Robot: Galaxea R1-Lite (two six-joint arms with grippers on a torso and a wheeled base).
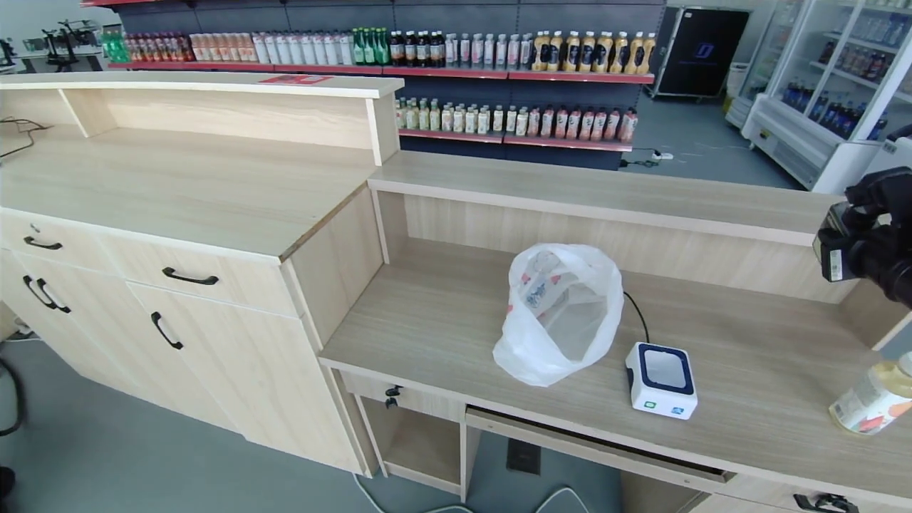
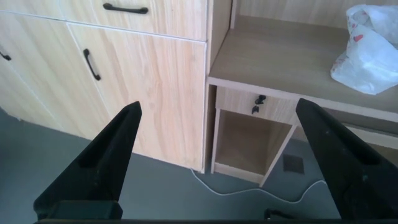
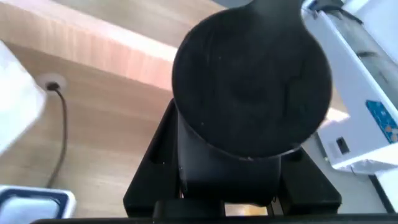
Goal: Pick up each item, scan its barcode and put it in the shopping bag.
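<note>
Low light-wood counter (image 1: 442,313), matte laminate with fine straight grain and a raised back ledge. At 9 o'clock stands a taller cabinet (image 1: 235,342) of the same wood, with flat doors, drawers and curved black handles. Floor (image 1: 107,449) is smooth grey. At 12 o'clock, beyond the counter, red-edged shelves (image 1: 499,71) carry rows of bottled drinks. A glass-fronted cooler (image 1: 819,92) stands at 2 o'clock.

- Shopping bag (image 1: 559,313): thin white translucent plastic, crumpled, standing mid-counter with its mouth gaping.
- Scanner (image 1: 661,379): a small white box with rounded corners and a dark blue frame round a pale window, just beside the bag at its 4 o'clock. A thin black cable (image 1: 638,313) runs back from it behind the bag.
- Bottle (image 1: 873,399): clear plastic with pale yellow contents and a printed label, standing upright at the counter's 3 o'clock end, well apart from the scanner.
- Right gripper (image 1: 851,239): raised at 2 o'clock above the counter's end, clenched on a dark item (image 3: 249,81) with a white label.
- Left gripper (image 2: 219,106): black tapered fingers spread wide, grasping nothing, hanging over the floor before the cabinet.
</note>
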